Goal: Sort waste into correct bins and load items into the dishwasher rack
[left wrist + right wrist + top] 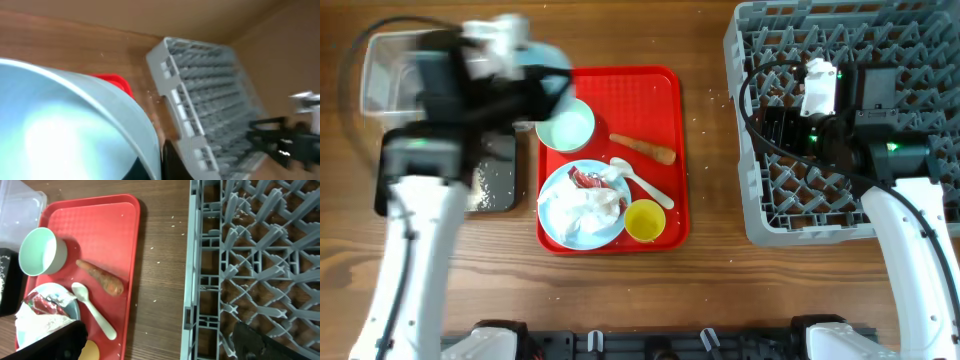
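My left gripper (535, 80) is blurred and shut on the rim of the light-blue bowl (548, 62), which it holds above the red tray's far left corner. The bowl fills the lower left of the left wrist view (65, 130). The mint-green bowl (565, 126), carrot piece (643, 149), white spoon (642, 183) and yellow cup (645, 220) lie on the red tray (650, 95). The pale-blue plate (605, 235) holds the white tissue (578, 210) and the red wrapper (584, 179). My right gripper (160, 347) is open and empty over the grey rack's (850, 215) left side.
The clear tub (385, 75) stands at the far left. The black tray (492, 180), flecked with white, sits in front of it. A few white grains lie on the wood (172, 226) between the red tray and the rack. No brown lump shows.
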Robot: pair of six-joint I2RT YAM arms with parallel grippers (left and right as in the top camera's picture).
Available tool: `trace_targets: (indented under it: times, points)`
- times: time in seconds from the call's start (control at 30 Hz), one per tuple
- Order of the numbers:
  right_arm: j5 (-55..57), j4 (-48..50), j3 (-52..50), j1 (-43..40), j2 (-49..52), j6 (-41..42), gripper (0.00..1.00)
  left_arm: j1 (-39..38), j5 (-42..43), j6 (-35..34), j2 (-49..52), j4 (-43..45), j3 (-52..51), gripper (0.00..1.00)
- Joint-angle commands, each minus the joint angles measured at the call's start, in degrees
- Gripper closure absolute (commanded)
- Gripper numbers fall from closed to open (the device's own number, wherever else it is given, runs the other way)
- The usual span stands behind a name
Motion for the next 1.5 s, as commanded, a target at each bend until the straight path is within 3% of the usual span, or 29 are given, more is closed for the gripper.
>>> trace_targets:
  times: [0.0, 0.17, 0.37, 0.5, 0.7, 0.83, 1.0, 1.17, 1.27, 1.47]
  points:
    - [0.3, -0.2, 0.4, -0.2, 0.5, 0.6, 0.04, -20.1, -39.8, 3.2, 5.7, 5.9, 0.3, 0.96]
    - [0.3, -0.6, 0.4, -0.2, 0.5, 0.6, 0.04, -30.0, -51.6, 10.3, 19.8, 16.3, 0.3, 0.96]
    - [0.3, -0.7, 0.4, -0.2, 0.5, 0.7, 0.04, -30.0, -51.1, 16.5, 32.0, 26.1, 0.3, 0.94]
    - [0.3, -0.8, 0.4, -0.2, 0.5, 0.7, 0.04, -30.0, -51.0, 16.6, 36.1, 30.4, 0.3, 0.91]
    - [0.3, -0.9, 0.4, -0.2, 0.5, 0.7, 0.04, -29.9, -49.8, 16.6, 41.2, 30.8, 0.3, 0.88]
    - [0.3, -0.9, 0.4, -0.2, 0.5, 0.6, 0.04, -30.0, -49.8, 16.5, 41.7, 30.8, 0.3, 0.64]
    - [0.3, -0.9, 0.4, -0.2, 0.5, 0.6, 0.04, -30.0, -52.8, 16.1, 38.1, 28.8, 0.3, 0.59]
    - [0.3, -0.9, 0.4, -0.2, 0.5, 0.7, 0.04, -29.8, -52.4, 10.1, 27.8, 21.5, 0.3, 0.53]
    - [0.3, -0.8, 0.4, -0.2, 0.5, 0.6, 0.04, -29.8, -45.7, 10.5, 25.4, 21.0, 0.3, 0.50]
    - [0.3, -1.2, 0.4, -0.2, 0.5, 0.6, 0.04, -29.9, -40.0, 24.9, 33.8, 25.3, 0.3, 0.28]
